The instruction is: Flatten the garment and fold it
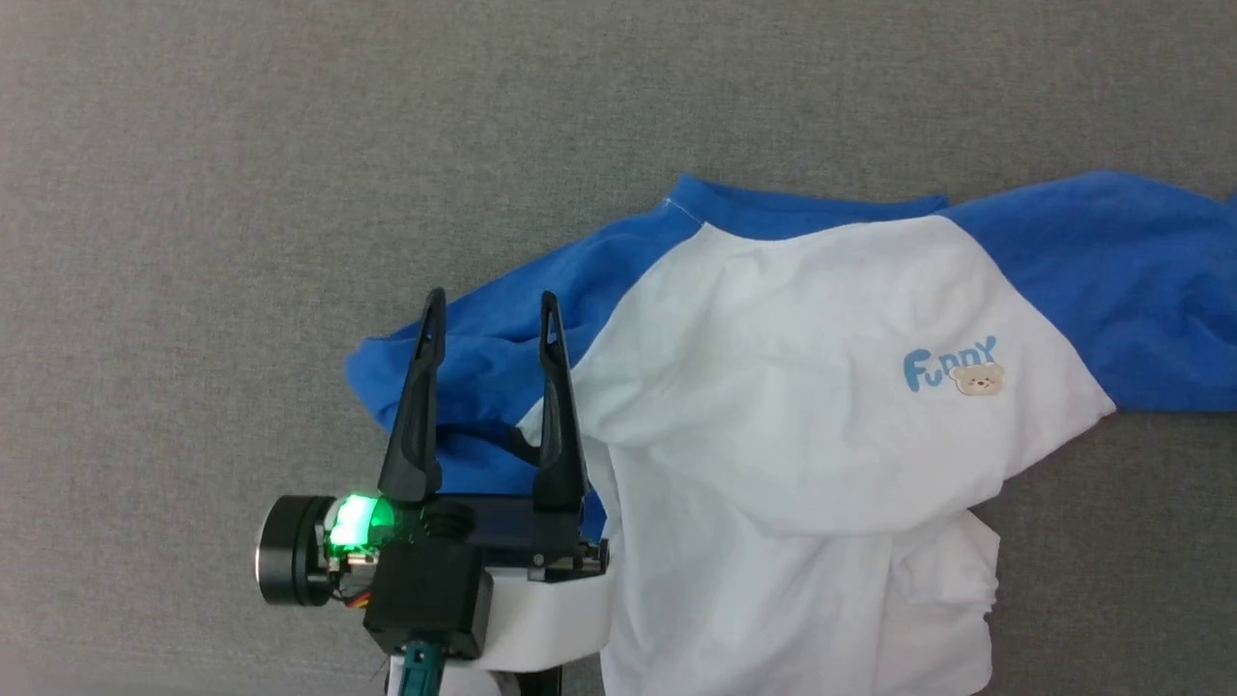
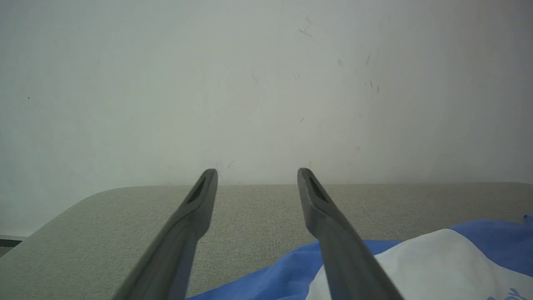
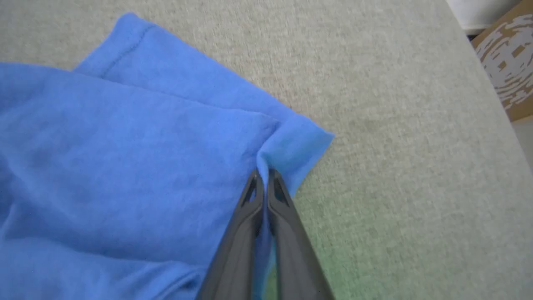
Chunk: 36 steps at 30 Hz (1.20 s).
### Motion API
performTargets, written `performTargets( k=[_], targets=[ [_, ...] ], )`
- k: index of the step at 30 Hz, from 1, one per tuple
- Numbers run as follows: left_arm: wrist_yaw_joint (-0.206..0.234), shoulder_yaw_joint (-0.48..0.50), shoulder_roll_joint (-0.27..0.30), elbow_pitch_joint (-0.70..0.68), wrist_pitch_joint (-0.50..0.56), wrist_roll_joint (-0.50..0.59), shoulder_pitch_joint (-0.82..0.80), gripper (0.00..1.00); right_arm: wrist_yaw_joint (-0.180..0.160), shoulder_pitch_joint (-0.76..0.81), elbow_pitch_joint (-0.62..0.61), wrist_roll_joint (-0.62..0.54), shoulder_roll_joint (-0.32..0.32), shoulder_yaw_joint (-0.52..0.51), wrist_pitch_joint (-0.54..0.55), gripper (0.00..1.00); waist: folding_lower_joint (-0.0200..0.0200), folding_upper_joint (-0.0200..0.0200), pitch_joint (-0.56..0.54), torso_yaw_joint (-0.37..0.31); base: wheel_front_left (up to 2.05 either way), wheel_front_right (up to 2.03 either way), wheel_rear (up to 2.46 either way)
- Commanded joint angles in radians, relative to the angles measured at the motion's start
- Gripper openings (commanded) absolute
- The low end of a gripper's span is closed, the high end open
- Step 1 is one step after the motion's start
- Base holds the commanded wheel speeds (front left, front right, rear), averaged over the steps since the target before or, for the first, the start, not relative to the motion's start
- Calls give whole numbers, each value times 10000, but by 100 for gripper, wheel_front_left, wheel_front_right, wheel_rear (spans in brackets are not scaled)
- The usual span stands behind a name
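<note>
Your garment (image 1: 792, 416) lay crumpled on the grey cloth surface (image 1: 193, 193), white body in the middle and a blue sleeve running off to each side. The blue neck trim sat along its far edge. On the chest, toward the garment's right sleeve, you could read a small blue printed word with a bear patch (image 1: 952, 367) beside it. The lower white part was bunched and folded over itself at the near edge.

You had the left gripper (image 1: 493, 300) over the garment's left sleeve, its two dark fingers spread wide with nothing between them. In the left wrist view the same gripper (image 2: 258, 175) pointed across the garment (image 2: 437, 262) toward a pale wall (image 2: 266, 83) beyond it; the fingers were not touching the cloth. A green light (image 1: 358, 522) glowed on the wrist behind those fingers, at the garment's near left.

You had the right gripper (image 3: 263, 175) pinched tight on a fold of blue sleeve near the cuff corner of the garment (image 3: 125, 166), the cloth puckering up at the fingertips. A brown cardboard box (image 3: 506, 62) stood well apart from the garment, past the edge of the surface.
</note>
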Motion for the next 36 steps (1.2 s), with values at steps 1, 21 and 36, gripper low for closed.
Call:
performTargets(
  k=[1,21,36],
  targets=[
    [-55,49,-47,20,-47,133,-158,100,-9,-242,39,81,-71,121,-285,0,-1,-1,-17,-62,0,0,0],
    [-586,839,-221,23,-47,-333,738,100,-9,4824,-3551,360,1291,-2509,781,0,-1,-1,-1209,-530,0,0,0],
    [-988,1290,-6,77,-47,-563,1467,100,-9,3630,-5748,-579,2351,-1899,-2412,100,-1,-1,-2059,-761,0,0,0]
  ],
)
